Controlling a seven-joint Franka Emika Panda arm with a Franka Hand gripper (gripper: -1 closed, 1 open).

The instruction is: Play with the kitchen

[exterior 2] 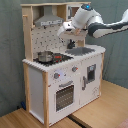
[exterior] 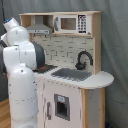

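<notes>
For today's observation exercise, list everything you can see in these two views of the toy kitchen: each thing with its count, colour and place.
Toy kitchen: one, white and light wood, on a wooden floor, in both exterior views.
Hood: one, grey, top of the kitchen, above the hob.
Microwave: one, white with a dark window, upper shelf, in the first exterior view.
Faucet: one, black, behind the sink.
Sink: one, grey, set into the counter.
Hob: one, dark with red rings, on the counter beside the sink.
Pot: one, metal, on the hob.
Oven door: one, white with a window, below the hob.
Curtain: grey, behind the kitchen.
Robot arm: one, white, reaching over the counter.
Gripper: one, above the counter.
</notes>
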